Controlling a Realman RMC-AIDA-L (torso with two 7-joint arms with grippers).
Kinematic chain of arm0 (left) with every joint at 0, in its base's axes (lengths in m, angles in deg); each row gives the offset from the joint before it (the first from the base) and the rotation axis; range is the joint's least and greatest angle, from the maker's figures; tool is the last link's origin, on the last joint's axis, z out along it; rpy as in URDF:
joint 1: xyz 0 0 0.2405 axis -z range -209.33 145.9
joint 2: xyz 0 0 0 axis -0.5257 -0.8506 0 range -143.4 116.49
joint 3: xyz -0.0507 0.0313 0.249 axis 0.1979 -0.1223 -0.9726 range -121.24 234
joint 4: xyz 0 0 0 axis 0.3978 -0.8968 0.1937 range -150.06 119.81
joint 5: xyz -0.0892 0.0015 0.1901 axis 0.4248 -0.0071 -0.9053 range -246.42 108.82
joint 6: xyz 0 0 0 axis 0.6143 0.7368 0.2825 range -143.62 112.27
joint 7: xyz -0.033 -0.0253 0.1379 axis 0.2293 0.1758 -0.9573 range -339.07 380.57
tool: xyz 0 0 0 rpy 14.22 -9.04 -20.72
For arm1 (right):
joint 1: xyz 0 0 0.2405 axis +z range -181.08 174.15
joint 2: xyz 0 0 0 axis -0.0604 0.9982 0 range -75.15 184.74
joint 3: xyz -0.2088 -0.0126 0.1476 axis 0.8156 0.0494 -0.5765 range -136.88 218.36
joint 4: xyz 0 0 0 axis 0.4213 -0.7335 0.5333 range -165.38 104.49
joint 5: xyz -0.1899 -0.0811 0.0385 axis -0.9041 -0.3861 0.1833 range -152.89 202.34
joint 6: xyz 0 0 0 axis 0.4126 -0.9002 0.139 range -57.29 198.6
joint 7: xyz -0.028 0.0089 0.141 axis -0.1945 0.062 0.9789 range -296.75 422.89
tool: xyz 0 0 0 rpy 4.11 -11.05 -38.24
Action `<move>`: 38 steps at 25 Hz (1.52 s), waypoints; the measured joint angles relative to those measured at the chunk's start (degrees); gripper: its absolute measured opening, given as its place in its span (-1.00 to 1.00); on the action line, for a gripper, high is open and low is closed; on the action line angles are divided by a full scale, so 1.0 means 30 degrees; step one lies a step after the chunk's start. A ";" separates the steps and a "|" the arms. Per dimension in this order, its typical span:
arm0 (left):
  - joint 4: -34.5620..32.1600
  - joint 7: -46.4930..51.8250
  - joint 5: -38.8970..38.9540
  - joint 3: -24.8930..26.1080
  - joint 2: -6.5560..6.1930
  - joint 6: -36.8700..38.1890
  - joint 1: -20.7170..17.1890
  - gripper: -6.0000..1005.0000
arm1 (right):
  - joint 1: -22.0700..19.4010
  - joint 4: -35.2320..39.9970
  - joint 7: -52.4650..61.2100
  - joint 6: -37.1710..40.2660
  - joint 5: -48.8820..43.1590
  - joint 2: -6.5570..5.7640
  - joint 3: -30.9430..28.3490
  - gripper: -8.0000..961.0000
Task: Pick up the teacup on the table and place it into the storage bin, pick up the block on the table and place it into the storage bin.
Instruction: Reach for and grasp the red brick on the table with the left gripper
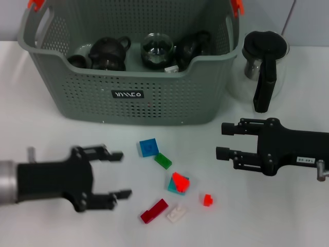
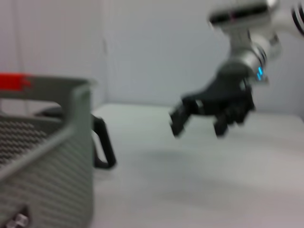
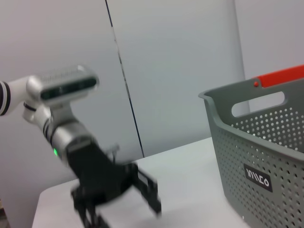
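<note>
Nearest the camera, in the lower half of the head view, both grippers hover over the white table [image 1: 61, 134] with nothing held. The left gripper [image 1: 119, 175], at lower left, has its fingers spread apart and aimed toward frame centre. The right gripper [image 1: 222, 141], at centre right, likewise has its fingers apart and faces inward.

Between them lies a loose scatter of blocks. A dark red bar [image 1: 154, 211] at lower centre has its long axis running from lower left to upper right. Beside it are a white block [image 1: 177, 213], a small red block [image 1: 207, 199], a teal block with a red piece on top [image 1: 178, 182], a green block [image 1: 163, 160] and a blue block [image 1: 148, 147].

Farther back, the storage bin [image 1: 128, 95] fills the upper left and centre, its label facing the camera. Dark teaware, including what looks like a teacup [image 1: 77, 60], already rests inside. A glass pitcher [image 1: 264, 67] stands at upper right, just beside the bin.

The teacup step appears complete and the block step is in hand. The next move calls for lowering a gripper over one block, fingers straddling its short axis.
</note>
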 joint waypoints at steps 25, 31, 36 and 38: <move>-0.3098 -0.0809 -0.0818 -0.5368 0.0361 -0.6197 0.1073 0.41 | -0.0226 -0.0024 0.0003 0.0014 0.0011 0.0002 -0.0028 0.35; -0.3066 -0.0815 -0.0742 -0.5120 0.0362 -0.6505 0.1040 0.38 | -0.0223 -0.0022 0.0003 0.0000 0.0002 0.0003 -0.0029 0.35; -0.2941 -0.0785 -0.0721 -0.5107 0.0303 -0.6291 0.1039 0.36 | -0.0221 -0.0023 0.0003 -0.0001 -0.0007 0.0002 -0.0028 0.35; -0.2920 -0.0778 -0.0716 -0.5162 0.0303 -0.6227 0.1012 0.35 | -0.0227 -0.0023 0.0002 0.0000 -0.0008 0.0002 -0.0028 0.35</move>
